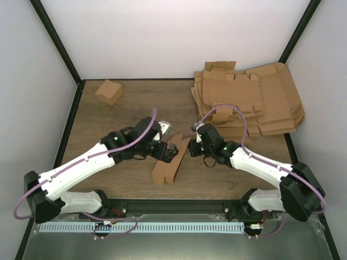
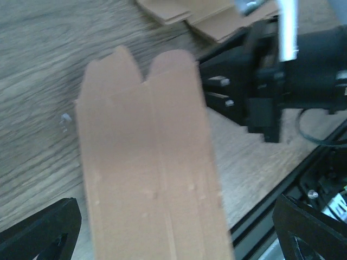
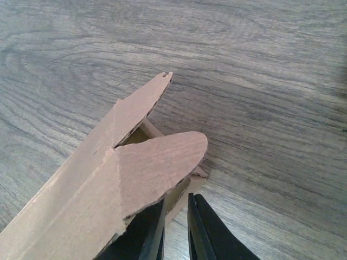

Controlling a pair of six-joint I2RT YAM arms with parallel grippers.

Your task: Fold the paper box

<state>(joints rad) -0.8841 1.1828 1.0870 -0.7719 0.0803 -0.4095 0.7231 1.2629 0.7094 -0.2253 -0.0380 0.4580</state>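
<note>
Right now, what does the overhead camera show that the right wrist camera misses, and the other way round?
Only the overhead view shows the pile of flat cardboard sheets at the far right and a small folded box at the far left. Only the right wrist view shows the right claw up close, partly open beside a rounded flap. Both show the paper box and the wooden table.
</note>
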